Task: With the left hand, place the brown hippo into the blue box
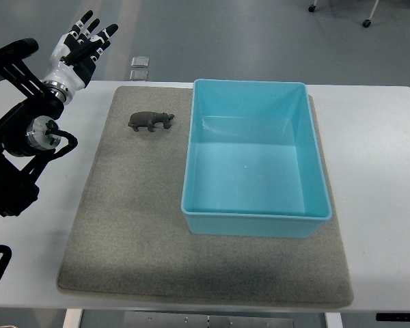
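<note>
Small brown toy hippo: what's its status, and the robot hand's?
Left robot hand open, raised beyond table's far left corner. Small brown toy hippo standing on grey felt mat, untouched. Light blue plastic box empty. Nothing in the way.

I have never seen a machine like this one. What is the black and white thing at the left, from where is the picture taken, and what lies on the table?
There is one picture, taken from above on the robot's own side, looking steeply down. The black and white thing is the left robot hand on its arm, raised near the far left corner of the white table. Its fingers are spread and it holds nothing. The right arm is not in view. A grey mat lies on the table. On the mat stand a small brown hippo toy and, to its right, an empty blue box. The hippo is outside the box, not yet touched.
</note>
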You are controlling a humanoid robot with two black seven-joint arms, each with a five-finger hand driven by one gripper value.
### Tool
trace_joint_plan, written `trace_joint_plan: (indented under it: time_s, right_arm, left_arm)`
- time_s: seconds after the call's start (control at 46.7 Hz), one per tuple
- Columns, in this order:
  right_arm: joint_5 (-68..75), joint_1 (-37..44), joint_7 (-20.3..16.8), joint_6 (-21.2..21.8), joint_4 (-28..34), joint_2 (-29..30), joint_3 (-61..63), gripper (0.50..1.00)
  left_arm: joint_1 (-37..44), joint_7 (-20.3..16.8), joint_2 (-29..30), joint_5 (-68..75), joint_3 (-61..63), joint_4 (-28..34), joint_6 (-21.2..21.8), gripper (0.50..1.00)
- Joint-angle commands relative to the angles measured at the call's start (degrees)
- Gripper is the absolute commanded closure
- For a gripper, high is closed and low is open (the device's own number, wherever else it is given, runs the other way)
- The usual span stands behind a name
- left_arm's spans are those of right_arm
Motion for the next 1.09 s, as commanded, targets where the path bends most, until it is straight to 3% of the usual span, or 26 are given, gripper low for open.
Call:
trace_joint_plan:
  time_s: [0.0, 0.899, 1.07]
  right_arm:
    - [0.0, 0.0, 0.0, 0.0, 0.0, 0.0, 0.0, 0.564]
    - [0.0, 0.0, 0.0, 0.0, 0.0, 0.0, 0.0, 0.564]
    - [0.0, 0.0, 0.0, 0.0, 0.0, 0.0, 0.0, 0.564]
  left_arm:
    - [0.0, 0.0, 0.01, 0.0, 0.0, 0.0, 0.0, 0.504]
    - [-0.08, -0.35, 0.18, 0.87, 0.18, 1.76, -0.26, 0.506]
    - [-1.31, -0.88, 4.48, 9.83, 3.33, 1.93, -1.05, 0.506]
